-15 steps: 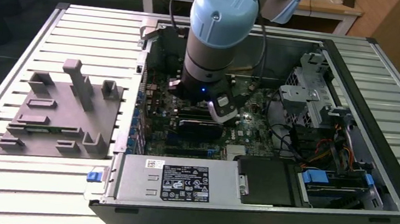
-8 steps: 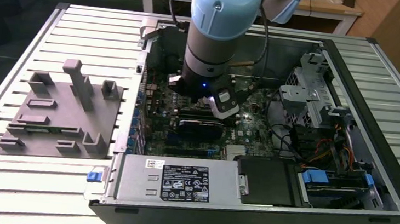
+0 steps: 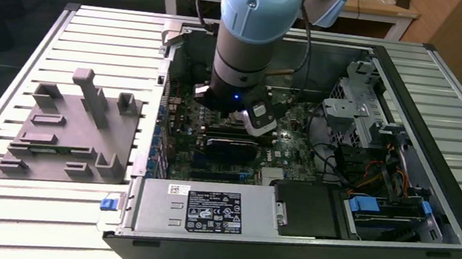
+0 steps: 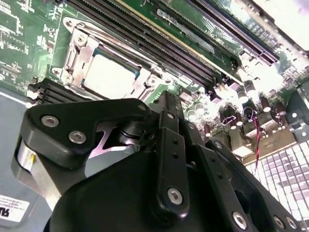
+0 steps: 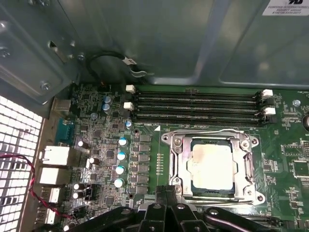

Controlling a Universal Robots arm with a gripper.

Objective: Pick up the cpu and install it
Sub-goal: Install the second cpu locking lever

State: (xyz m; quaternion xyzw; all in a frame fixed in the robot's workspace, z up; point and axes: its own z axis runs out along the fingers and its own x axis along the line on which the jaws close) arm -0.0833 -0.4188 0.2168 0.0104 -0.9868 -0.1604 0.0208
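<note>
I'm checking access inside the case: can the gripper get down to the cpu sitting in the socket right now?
Probably yes. The cpu lies face-up in the open socket, nothing lies over it, and the gripper hangs just beside it above the motherboard.

Exterior view: even overhead room light is falling on the ribbed counter, soft shadows only; the inside of the computer case is sitting dimmer, w/ a small blue light glowing on the arm. Second wrist view: strong glare is blowing out the corner near the vent grille, and the cpu is washing out pale; the black claw linkage up close is reading soft and dark. First wrist view: light is spreading evenly, the cpu is showing mild sheen, and the perforated panel at the edge is overexposing.
</note>
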